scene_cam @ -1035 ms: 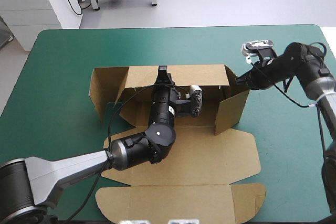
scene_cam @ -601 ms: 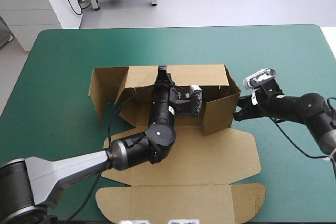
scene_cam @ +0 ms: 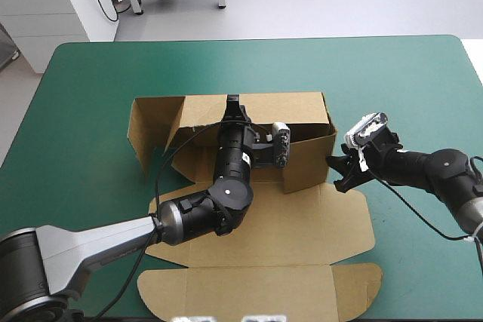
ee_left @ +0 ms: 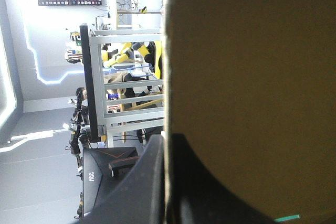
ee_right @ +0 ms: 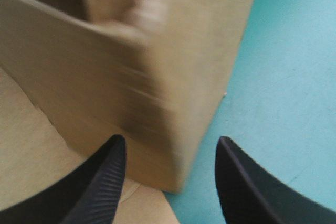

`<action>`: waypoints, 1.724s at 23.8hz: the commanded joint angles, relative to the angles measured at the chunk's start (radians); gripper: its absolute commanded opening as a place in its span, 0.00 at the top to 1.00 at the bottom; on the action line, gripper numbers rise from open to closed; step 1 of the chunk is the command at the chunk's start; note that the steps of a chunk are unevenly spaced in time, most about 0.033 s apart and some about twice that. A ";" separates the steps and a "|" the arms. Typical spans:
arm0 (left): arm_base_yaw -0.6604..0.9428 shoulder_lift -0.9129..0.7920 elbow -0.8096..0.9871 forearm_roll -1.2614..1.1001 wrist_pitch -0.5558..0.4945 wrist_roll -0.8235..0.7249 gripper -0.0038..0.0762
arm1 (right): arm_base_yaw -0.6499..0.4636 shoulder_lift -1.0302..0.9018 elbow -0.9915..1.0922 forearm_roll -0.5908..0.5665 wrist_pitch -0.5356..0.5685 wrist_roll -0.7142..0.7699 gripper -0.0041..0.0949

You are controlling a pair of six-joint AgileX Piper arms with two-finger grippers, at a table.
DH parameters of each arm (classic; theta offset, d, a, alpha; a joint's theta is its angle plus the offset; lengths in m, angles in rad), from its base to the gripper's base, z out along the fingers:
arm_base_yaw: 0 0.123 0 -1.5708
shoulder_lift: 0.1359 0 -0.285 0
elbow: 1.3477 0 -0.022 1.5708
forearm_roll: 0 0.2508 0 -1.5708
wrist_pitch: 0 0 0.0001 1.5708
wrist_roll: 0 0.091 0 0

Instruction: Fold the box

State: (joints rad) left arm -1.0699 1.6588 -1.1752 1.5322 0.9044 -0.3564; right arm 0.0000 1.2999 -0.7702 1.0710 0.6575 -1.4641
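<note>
Box [scene_cam: 264, 224]: brown, walls partly raised, lying on teal-green surface [scene_cam: 90, 96]. Left jaws clenching rear wall. Right jaws still opening, facing right wall's corner.

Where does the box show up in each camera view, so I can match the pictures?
High view: the box lies mid-table, with walls raised on the far side and the lid flat toward the near edge.
Left wrist view: the box is one wall, held in the left gripper.
Right wrist view: the box shows a raised corner ahead of the open right gripper.
Shared landmark: the teal-green cover, a sliver in the left wrist view.
</note>
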 commanded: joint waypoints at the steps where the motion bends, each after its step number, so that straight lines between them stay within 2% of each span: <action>1: -0.004 -0.049 -0.025 0.057 0.032 -0.015 0.96 | -0.005 -0.030 -0.024 0.016 0.075 -0.021 0.39; 3: -0.004 -0.049 -0.025 0.057 0.032 -0.015 0.96 | -0.005 -0.030 -0.024 0.019 0.070 -0.033 0.39; 6: -0.004 -0.049 -0.025 0.060 0.032 -0.015 0.96 | 0.005 -0.013 -0.024 0.101 0.083 -0.065 0.39; 8: -0.004 -0.049 -0.025 0.060 0.032 -0.015 0.96 | 0.058 0.008 -0.024 0.091 0.062 0.012 0.39; 10: -0.004 -0.049 -0.025 0.060 0.032 -0.015 0.96 | 0.130 0.009 -0.017 0.083 -0.020 0.085 0.39; 13: -0.004 -0.049 -0.025 0.060 0.034 -0.015 0.96 | 0.221 0.007 -0.017 0.087 -0.157 0.113 0.39; 15: -0.004 -0.049 -0.025 0.058 0.034 -0.015 0.96 | 0.274 0.005 -0.017 0.085 -0.295 0.180 0.39; 18: -0.004 -0.049 -0.025 0.058 0.034 -0.015 0.96 | 0.323 0.005 -0.017 0.085 -0.384 0.257 0.39; 21: -0.004 -0.049 -0.025 0.058 0.034 -0.015 0.96 | 0.368 0.005 -0.017 0.105 -0.482 0.270 0.39; 22: -0.004 -0.049 -0.025 0.058 0.032 -0.015 0.96 | 0.399 0.005 -0.017 0.105 -0.576 0.293 0.39; 25: -0.004 -0.049 -0.025 0.058 0.032 -0.015 0.96 | 0.427 0.007 -0.017 0.105 -0.657 0.299 0.39; 29: -0.004 -0.049 -0.025 0.050 0.026 -0.015 0.96 | 0.429 0.009 -0.017 0.103 -0.695 0.296 0.40; 30: -0.004 -0.049 -0.025 0.050 0.026 -0.015 0.96 | 0.429 0.009 -0.017 0.103 -0.702 0.296 0.41; 33: -0.004 -0.049 -0.025 0.046 0.026 -0.015 0.96 | 0.429 0.009 -0.017 0.103 -0.701 0.296 0.62; 34: -0.004 -0.049 -0.025 0.046 0.026 -0.015 0.96 | 0.429 0.009 -0.017 0.100 -0.700 0.296 0.77; 35: -0.004 -0.049 -0.025 0.046 0.026 -0.015 0.96 | 0.429 0.009 -0.017 0.093 -0.706 0.296 0.98; 41: -0.004 -0.049 -0.025 0.052 0.004 -0.017 0.95 | 0.429 0.009 -0.022 0.093 -0.748 0.273 0.98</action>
State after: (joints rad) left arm -1.0690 1.6588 -1.1752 1.5208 0.9117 -0.3584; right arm 0.4257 1.3344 -0.7588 1.1732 -0.0757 -1.1659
